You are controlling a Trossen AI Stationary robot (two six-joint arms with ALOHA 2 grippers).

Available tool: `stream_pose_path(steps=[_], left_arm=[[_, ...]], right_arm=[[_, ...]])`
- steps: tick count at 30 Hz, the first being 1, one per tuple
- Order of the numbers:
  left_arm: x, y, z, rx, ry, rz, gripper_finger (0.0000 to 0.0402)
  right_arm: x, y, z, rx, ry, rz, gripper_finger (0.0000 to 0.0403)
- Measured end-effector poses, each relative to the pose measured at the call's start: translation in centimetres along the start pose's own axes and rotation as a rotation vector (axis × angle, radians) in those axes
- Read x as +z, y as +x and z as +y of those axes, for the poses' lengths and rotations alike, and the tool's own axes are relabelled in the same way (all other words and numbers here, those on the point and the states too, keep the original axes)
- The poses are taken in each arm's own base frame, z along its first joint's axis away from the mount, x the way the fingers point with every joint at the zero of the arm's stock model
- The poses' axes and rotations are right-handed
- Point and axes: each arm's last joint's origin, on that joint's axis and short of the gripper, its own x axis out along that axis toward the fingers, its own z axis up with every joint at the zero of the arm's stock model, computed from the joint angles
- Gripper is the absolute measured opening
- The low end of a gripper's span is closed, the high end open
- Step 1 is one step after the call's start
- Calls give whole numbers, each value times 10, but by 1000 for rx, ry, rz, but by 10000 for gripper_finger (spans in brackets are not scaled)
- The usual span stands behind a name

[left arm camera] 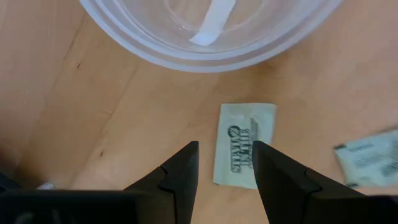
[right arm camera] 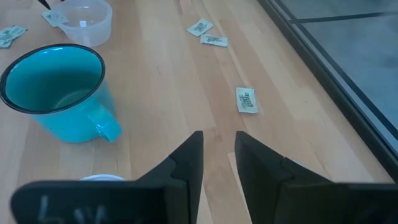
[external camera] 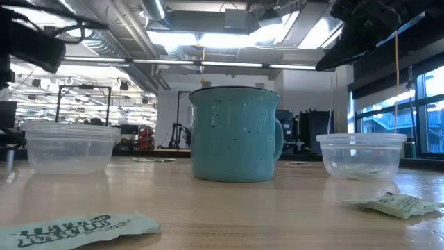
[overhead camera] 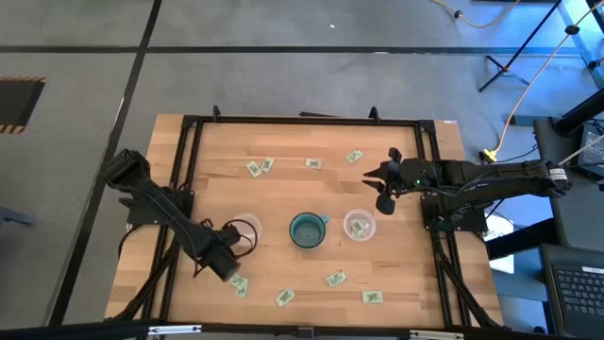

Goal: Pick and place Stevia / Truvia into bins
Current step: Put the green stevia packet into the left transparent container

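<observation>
Pale green and white Stevia packets lie flat and scattered on the wooden table: some near the far edge point(overhead camera: 312, 163), some near the near edge point(overhead camera: 335, 279). One clear cup point(overhead camera: 243, 231) stands left of the teal mug, the other point(overhead camera: 359, 226) right of it with packets inside. My left gripper point(overhead camera: 229, 267) hovers open near the left cup; in its wrist view the open fingers point(left arm camera: 225, 163) point at a packet point(left arm camera: 244, 144) just beyond them. My right gripper point(overhead camera: 376, 187) hangs open and empty above the table, just beyond the right cup; its fingertips point(right arm camera: 219, 142) hold nothing.
The teal mug point(overhead camera: 307, 229) stands between the two cups, handle toward the right cup. A second packet point(left arm camera: 370, 158) lies close beside the one under my left gripper. A black frame point(overhead camera: 179, 189) borders the table's sides. Bare wood lies between the far packets and the cups.
</observation>
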Motion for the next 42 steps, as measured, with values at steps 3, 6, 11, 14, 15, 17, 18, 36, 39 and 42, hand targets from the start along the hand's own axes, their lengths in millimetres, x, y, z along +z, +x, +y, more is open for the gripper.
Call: stream_pose_path(steps=[3,6,11,14,15,17,18,36,39,42], left_arm=[[1,8,-2,36,0,4,143],[1,15,-4,66,2,2,138],[1,21,-9,52,-6,-12,114],[2,21,-13,19,-18,-19,95],[2,21,-14,13,-30,-21,89],[2,21,-13,15,-60,-20,81],[2,21,-13,19,-69,-15,79],[-2,35,-7,-28,-121,32,99],[-3,37,-5,-38,-156,36,78],[-3,36,-4,-46,-164,40,61]], right_arm=[[0,0,0,0,-1,0,97],[0,0,0,0,-1,0,97],[0,0,0,0,-2,0,97],[0,0,0,0,-2,0,97],[0,0,0,0,-2,0,97],[0,0,0,0,-2,0,97],[0,0,0,0,-2,0,97],[0,0,0,0,2,0,97],[0,0,0,0,3,0,97],[0,0,0,0,4,-2,97]])
